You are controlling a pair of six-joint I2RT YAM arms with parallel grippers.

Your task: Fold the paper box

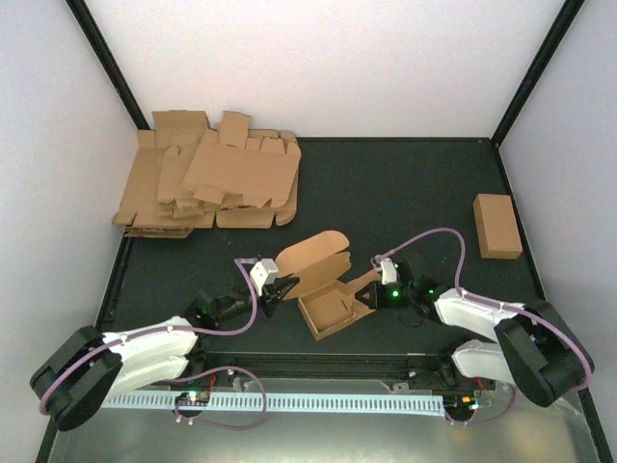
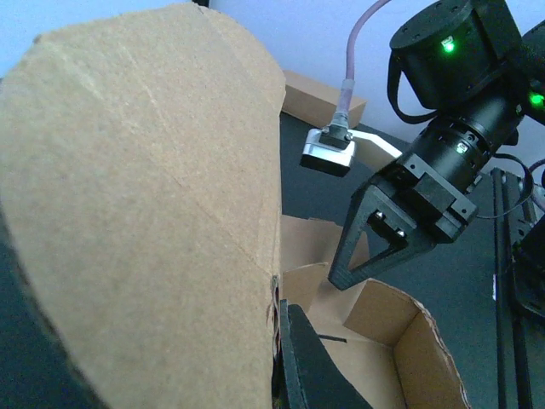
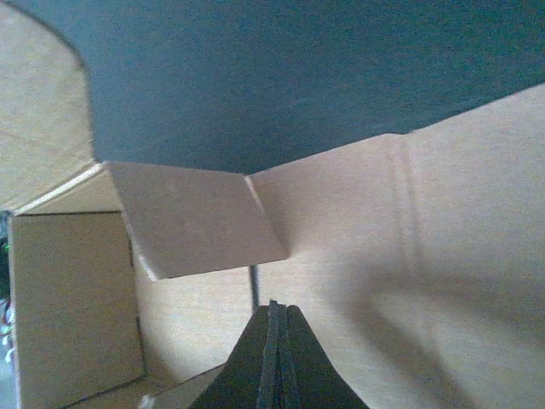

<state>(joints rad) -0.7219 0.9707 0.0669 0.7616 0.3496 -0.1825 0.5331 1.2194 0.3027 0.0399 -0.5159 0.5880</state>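
Jaws of the left gripper (image 1: 276, 292) pinch the tall rounded flap of the paper box (image 1: 326, 309); those of the right gripper (image 1: 363, 295) are pressed together at its right wall. It sits half-formed and open-topped on the black table (image 1: 405, 193), between both arms. Far left lies a heap of flat blanks (image 1: 207, 178); far right, a closed cardboard brick (image 1: 496, 226).

Broad flap of the paper box (image 2: 145, 213) at left, right claw (image 2: 341, 274) over its tray.
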